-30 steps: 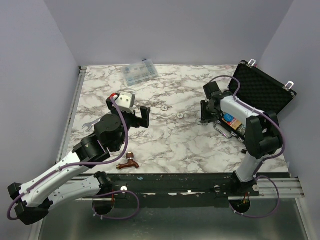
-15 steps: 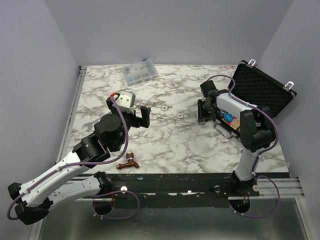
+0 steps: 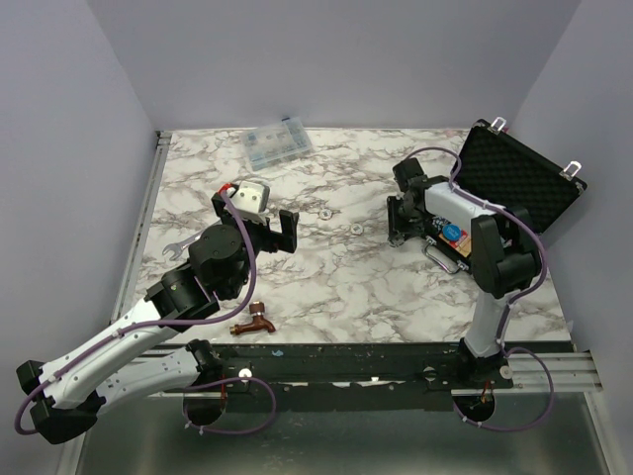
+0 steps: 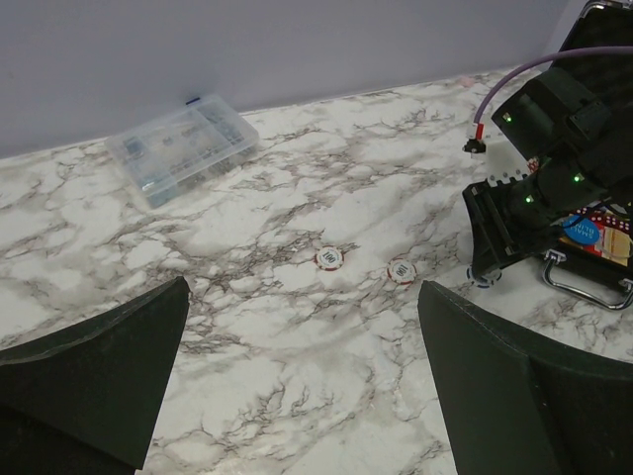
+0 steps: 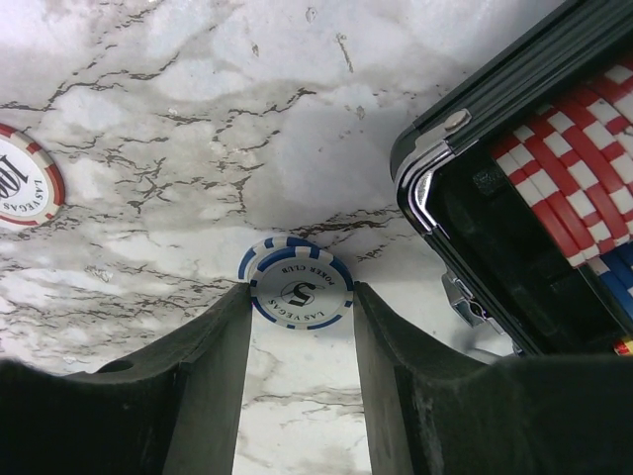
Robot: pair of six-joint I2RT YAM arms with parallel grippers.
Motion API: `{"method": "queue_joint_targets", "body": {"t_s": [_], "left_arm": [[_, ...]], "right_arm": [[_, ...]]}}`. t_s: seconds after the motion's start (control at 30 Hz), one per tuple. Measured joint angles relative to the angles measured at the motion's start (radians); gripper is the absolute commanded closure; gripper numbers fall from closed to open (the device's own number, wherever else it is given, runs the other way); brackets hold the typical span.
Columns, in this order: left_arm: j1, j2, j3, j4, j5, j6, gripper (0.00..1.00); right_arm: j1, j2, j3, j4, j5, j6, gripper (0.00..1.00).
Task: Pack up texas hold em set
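While the black case (image 3: 524, 180) stands open at the right of the overhead view with its chip rows (image 5: 554, 168) slotted in, packing is unfinished. A blue chip (image 5: 299, 288) lies on the desk (image 3: 326, 282) just beside the case, flanked by the half-spread right gripper (image 3: 400, 235); whether it pinches the chip, I cannot tell. Two red-and-white chips (image 4: 329, 258) lie loose mid-desk. The left gripper (image 4: 302, 376) hovers wide and empty.

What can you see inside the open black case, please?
Rows of red-and-white chips and a few blue chips lie in the case, plus a round blue disc. The right arm covers the rest.
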Motion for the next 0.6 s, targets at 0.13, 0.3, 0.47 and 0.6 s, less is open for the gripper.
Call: {"method": "queue_joint_targets", "body": {"t_s": [0.13, 0.3, 0.47, 0.6], "left_arm": [[0.0, 0.001, 0.0, 0.0, 0.0, 0.0, 0.01], [0.0, 0.001, 0.0, 0.0, 0.0, 0.0, 0.01], [0.0, 0.001, 0.0, 0.0, 0.0, 0.0, 0.01], [0.0, 0.001, 0.0, 0.0, 0.0, 0.0, 0.01]], "right_arm": [[0.006, 0.009, 0.002, 0.0, 0.0, 0.0, 0.53], [0.011, 0.01, 0.003, 0.0, 0.0, 0.0, 0.5], [0.017, 0.01, 0.003, 0.0, 0.0, 0.001, 0.4], [0.019, 0.01, 0.003, 0.0, 0.0, 0.0, 0.35]]}}
